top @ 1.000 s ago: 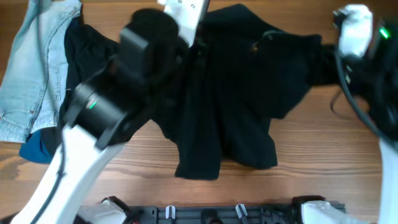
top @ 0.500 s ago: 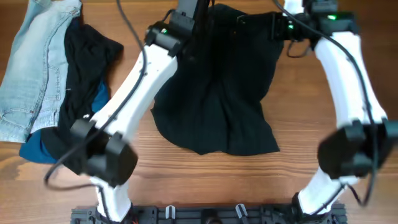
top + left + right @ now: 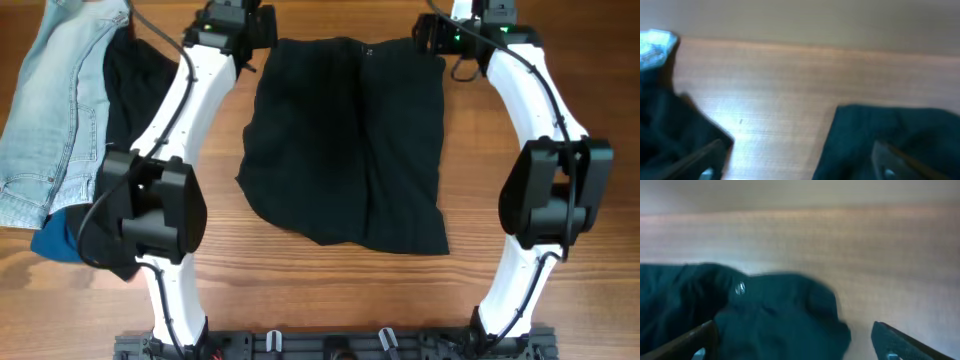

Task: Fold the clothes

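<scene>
- The black shorts [image 3: 345, 140] lie spread flat in the middle of the table [image 3: 500, 290]. The waistband runs straight along the far edge and the two legs point toward the near edge.
- A small white tag [image 3: 367, 47] shows at the middle of the waistband.
- Half a second ago the shorts were gathered narrower, with the waistband pulled up between the two arms. Now the waistband is drawn out wide and the cloth lies flatter.
- A second ago the shorts hung in the air, held up between the two grippers.
- The left gripper [image 3: 800, 160] sits at the left waistband corner with its fingers spread wide, holding nothing. Bare wood and the corner of the shorts lie between them.
- The right gripper [image 3: 796, 341] sits at the right waistband corner, also spread wide. The cloth corner with a small round snap [image 3: 740, 288] lies between its fingers, not pinched.
- Both arms have come down toward the table and now flank the shorts.
- The pale-blue jeans [image 3: 55, 110] lie along the left edge from the far-left corner, with another black piece [image 3: 130, 100] touching beside them.
- The blue piece [image 3: 58, 238] peeks out below these, near the left edge.
- Bare wood lies open along the near edge below the hems, and toward the right edge.
</scene>
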Robot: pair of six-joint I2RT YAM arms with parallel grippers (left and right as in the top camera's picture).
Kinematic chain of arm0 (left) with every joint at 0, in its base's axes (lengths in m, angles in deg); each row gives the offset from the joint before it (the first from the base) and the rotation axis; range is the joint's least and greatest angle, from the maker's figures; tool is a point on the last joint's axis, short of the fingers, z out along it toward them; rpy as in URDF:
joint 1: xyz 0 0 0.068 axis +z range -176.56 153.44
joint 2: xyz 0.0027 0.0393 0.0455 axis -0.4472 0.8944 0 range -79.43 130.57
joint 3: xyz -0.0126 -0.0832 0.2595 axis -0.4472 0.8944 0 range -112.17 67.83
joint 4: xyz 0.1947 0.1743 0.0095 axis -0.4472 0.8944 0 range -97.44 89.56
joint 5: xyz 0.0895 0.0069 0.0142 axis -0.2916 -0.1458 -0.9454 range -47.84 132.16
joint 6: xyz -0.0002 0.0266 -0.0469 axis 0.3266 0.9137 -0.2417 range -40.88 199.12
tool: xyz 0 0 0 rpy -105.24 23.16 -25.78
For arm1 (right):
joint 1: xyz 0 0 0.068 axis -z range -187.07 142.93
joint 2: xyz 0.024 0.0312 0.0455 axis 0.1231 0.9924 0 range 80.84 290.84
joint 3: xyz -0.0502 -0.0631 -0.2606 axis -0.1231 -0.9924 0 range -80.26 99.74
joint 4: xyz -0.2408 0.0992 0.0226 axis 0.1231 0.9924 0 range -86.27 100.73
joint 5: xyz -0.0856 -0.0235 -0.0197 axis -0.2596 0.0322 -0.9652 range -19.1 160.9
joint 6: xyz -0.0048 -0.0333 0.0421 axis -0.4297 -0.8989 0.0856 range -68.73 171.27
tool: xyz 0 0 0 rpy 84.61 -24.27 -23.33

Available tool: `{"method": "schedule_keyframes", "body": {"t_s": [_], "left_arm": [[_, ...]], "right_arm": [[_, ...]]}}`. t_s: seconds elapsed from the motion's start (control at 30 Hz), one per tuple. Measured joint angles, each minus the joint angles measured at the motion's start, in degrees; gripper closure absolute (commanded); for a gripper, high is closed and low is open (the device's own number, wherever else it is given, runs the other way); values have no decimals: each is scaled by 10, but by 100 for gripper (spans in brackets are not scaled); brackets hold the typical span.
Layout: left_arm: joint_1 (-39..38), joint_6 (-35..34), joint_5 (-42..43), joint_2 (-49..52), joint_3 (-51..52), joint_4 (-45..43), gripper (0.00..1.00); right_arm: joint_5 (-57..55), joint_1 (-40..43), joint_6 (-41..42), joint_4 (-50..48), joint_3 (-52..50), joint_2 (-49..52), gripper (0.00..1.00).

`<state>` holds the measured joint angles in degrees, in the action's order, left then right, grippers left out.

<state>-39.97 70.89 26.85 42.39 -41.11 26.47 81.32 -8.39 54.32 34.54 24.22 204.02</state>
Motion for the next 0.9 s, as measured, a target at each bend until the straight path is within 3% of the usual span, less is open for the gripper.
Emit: {"method": "schedule_keyframes", "body": {"t_s": [0.13, 0.37, 0.57, 0.83, 0.9], "left_arm": [[-10, 0, 32, -12, 0, 92, 1], [-21, 0, 150, -83, -2, 305, 12], [-21, -18, 194, -100, -1, 453, 16], [-10, -55, 212, -100, 108, 416, 17], [-8, -61, 219, -99, 160, 381, 23]], "right_arm": [[45, 9, 12, 122, 0, -33, 0], [94, 30, 18, 361, 8, -156, 0], [97, 30, 11, 460, 6, -175, 0], [97, 30, -9, 449, -28, -174, 2], [97, 30, -15, 435, -40, -174, 5]]}}
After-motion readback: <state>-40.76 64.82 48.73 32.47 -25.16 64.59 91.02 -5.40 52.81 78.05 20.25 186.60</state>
